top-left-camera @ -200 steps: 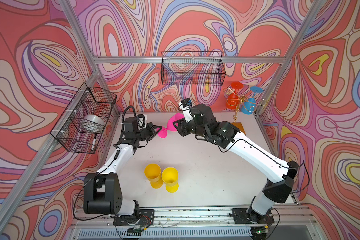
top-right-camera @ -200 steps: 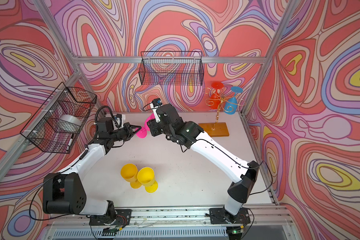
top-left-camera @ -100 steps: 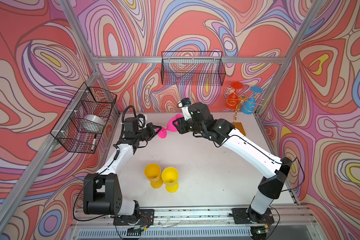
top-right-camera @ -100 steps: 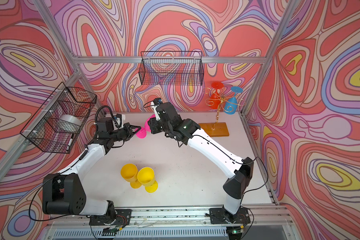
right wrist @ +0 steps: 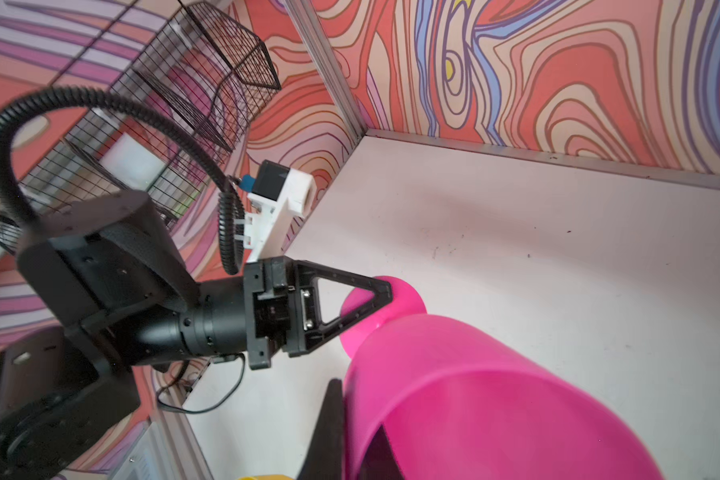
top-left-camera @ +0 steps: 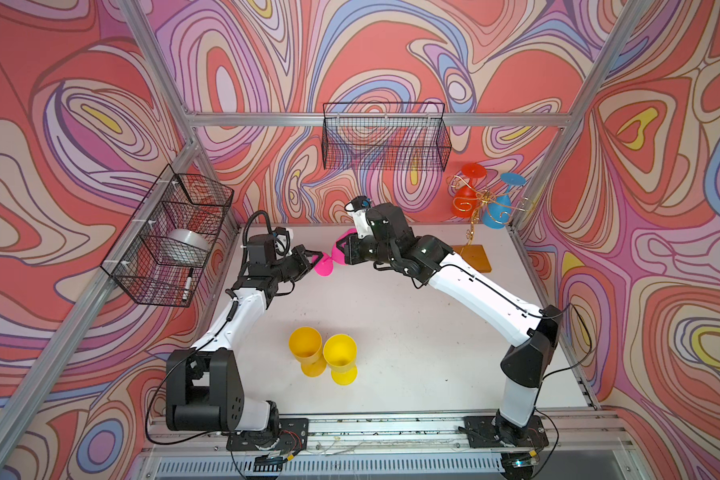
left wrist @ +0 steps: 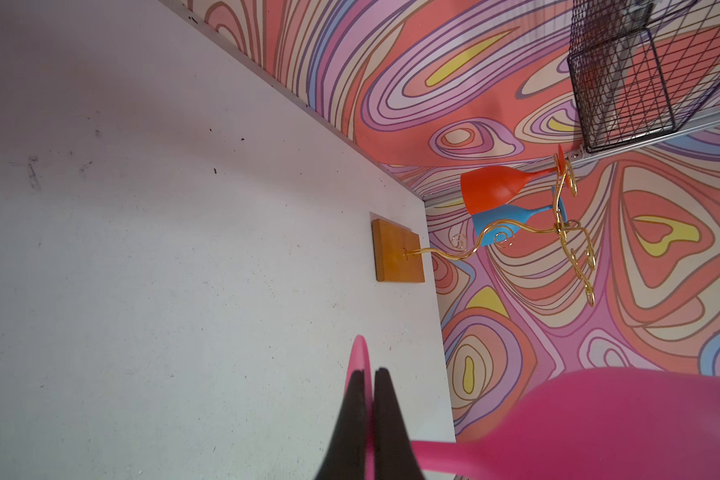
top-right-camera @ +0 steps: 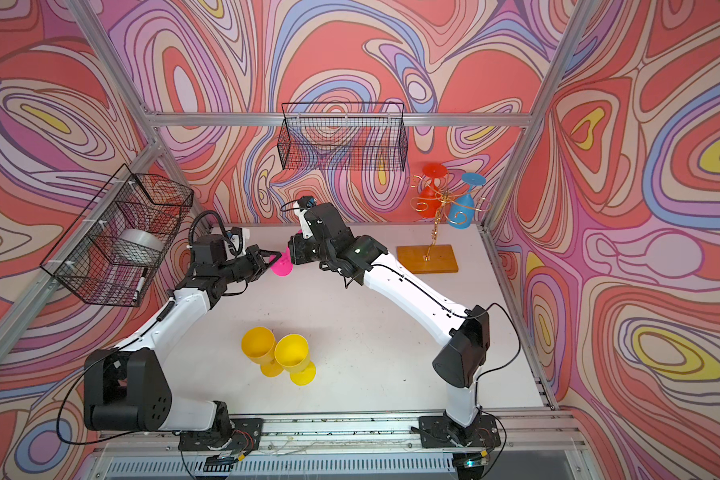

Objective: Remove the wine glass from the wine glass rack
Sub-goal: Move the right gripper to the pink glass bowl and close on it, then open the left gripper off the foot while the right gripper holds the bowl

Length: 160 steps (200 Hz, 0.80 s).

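Pink glass at 11 o'clock, held between 2 grippers.
Left gripper pinches its foot; right gripper clamps the bowl wall, with its jaws hidden in both top views and the bowl cut off in wrist views. Rack at 1 o'clock carries red glass and blue glass.

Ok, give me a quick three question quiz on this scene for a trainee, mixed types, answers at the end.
1. True or false: the pink wine glass hangs on the wine glass rack.
2. How many glasses hang on the rack: A one, B two, C three?
3. Fill in: the left gripper pinches the pink wine glass by its ____; the right gripper clamps its rim.
Key: 1 false, both grippers hold it. 2 B, the red glass and the blue glass. 3 foot.
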Each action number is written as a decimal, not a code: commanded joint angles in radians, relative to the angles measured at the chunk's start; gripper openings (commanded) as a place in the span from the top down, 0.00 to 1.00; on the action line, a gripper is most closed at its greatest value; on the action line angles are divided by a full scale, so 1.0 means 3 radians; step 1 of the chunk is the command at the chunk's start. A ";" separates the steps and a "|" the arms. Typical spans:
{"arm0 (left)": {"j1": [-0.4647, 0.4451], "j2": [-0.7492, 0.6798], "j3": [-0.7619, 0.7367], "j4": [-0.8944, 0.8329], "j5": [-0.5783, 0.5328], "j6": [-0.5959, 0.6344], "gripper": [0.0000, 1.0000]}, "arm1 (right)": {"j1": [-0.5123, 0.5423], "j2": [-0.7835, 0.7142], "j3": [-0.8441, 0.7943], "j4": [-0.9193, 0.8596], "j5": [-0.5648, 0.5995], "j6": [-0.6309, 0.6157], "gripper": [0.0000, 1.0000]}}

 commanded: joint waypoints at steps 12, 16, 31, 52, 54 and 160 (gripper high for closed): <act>-0.0013 -0.0076 0.0109 -0.0075 -0.0034 0.0012 1.00 | 0.0013 0.0059 0.0159 0.0050 0.0093 -0.0115 1.00; -0.0014 -0.0073 0.0118 -0.0090 -0.0037 0.0020 1.00 | 0.0011 0.0047 0.0159 0.0043 0.0120 -0.0131 1.00; -0.0010 -0.0071 0.0134 -0.0137 -0.0047 0.0034 0.97 | 0.0009 -0.0015 0.0129 0.0035 0.0225 -0.0179 1.00; -0.0010 -0.0082 0.0139 -0.0157 -0.0058 0.0039 0.80 | 0.0005 -0.0111 0.0055 0.0020 0.0328 -0.0233 1.00; -0.0010 -0.0082 0.0143 -0.0153 -0.0058 0.0040 0.79 | 0.0004 -0.0121 0.0047 0.0021 0.0335 -0.0239 1.00; -0.0010 -0.0291 0.0013 0.0013 -0.0150 0.0141 0.11 | -0.0064 -0.0658 -0.0409 -0.0458 0.1092 -0.0553 1.00</act>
